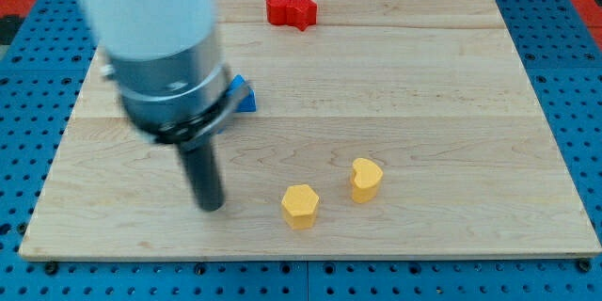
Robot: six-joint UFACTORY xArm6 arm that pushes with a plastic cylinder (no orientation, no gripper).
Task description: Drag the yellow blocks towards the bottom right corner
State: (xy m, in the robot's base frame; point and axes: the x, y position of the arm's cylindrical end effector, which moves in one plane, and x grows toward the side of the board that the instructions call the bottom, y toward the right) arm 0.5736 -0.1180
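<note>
1. My tip, the lower end of a straight dark rod with no jaws to part or close, rests on the pale wooden board toward the view's bottom left.
2. The yellow hexagonal block lies near the tip, to its right, apart from it.
3. The yellow heart-shaped block sits just beyond, up-right, close but not touching.
4. The red star-like block lies near the top edge.
5. The blue block peeks from behind the arm's grey housing, shape unclear.

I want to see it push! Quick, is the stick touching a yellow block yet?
My tip: holding nothing, apart from the yellow hexagon block, on its left in the view.
</note>
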